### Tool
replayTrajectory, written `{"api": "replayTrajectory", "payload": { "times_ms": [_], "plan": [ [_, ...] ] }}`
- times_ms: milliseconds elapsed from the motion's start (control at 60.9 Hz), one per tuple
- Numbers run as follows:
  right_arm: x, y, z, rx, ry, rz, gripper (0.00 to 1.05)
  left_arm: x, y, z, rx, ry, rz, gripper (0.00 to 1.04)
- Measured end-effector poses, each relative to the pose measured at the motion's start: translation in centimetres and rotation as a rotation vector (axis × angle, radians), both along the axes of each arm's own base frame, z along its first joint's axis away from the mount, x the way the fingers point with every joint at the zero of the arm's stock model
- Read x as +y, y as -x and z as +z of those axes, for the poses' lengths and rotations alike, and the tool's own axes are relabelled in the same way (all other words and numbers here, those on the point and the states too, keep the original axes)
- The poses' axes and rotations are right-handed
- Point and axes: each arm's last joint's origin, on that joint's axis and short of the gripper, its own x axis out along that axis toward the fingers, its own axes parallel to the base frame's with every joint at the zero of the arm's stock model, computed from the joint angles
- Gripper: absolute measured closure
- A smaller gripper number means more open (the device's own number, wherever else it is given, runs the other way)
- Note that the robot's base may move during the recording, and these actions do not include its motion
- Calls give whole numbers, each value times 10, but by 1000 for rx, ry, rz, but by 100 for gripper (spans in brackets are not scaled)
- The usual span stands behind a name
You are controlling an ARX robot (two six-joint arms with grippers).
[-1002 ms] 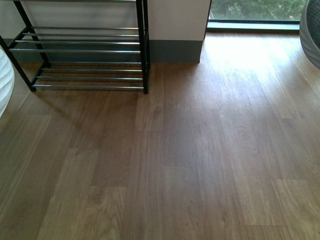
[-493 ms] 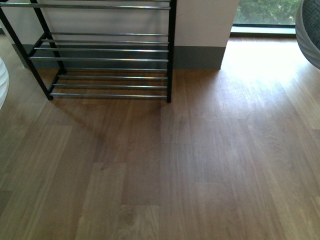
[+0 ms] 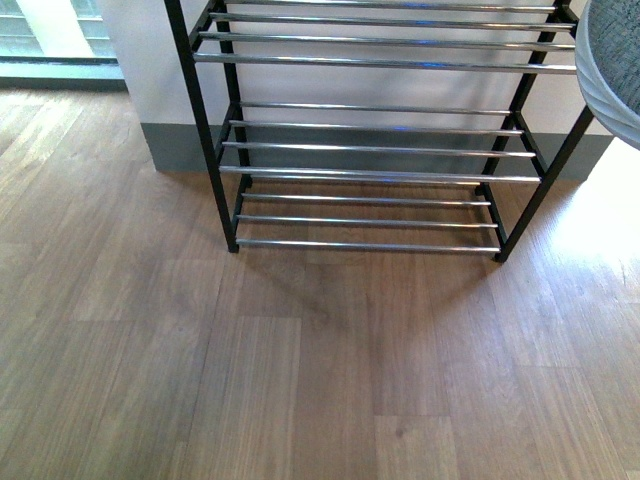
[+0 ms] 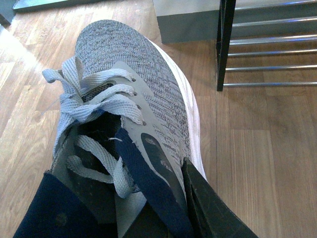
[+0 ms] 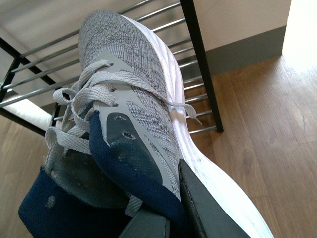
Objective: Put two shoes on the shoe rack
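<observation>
The shoe rack (image 3: 205,130), a black frame with chrome rod shelves, stands against the wall at the centre top of the front view, its shelves bare. My left gripper (image 4: 163,198) is shut on a grey sneaker (image 4: 143,84) at its collar, one dark finger (image 4: 203,198) outside against the white sole. The rack's corner post (image 4: 225,44) stands to the right of that sneaker. My right gripper (image 5: 163,208) is shut on the other grey sneaker (image 5: 133,64) the same way, with a finger (image 5: 203,208) on its outer side. This toe points at the rack (image 5: 198,59). No sandals show.
Wooden floor (image 3: 300,380) spreads in front of the rack. A white wall with a grey skirting (image 3: 170,145) runs behind it, and a window (image 3: 40,30) sits at the far left. A grey knit curve with a white edge (image 3: 615,60) shows at the front view's top right.
The front view has swung and closed in. The rack went from the upper left corner to the centre and looks larger. The window moved from the right side to the left.
</observation>
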Motion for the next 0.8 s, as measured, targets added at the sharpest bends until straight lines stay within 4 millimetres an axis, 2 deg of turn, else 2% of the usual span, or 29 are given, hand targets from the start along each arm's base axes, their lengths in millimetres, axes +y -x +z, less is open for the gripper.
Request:
{"api": "replayTrajectory", "payload": {
  "times_ms": [805],
  "plan": [
    [-1,0,0,2,4,-16,103,-1,0,0,3,3,-9,103]
  ]
}}
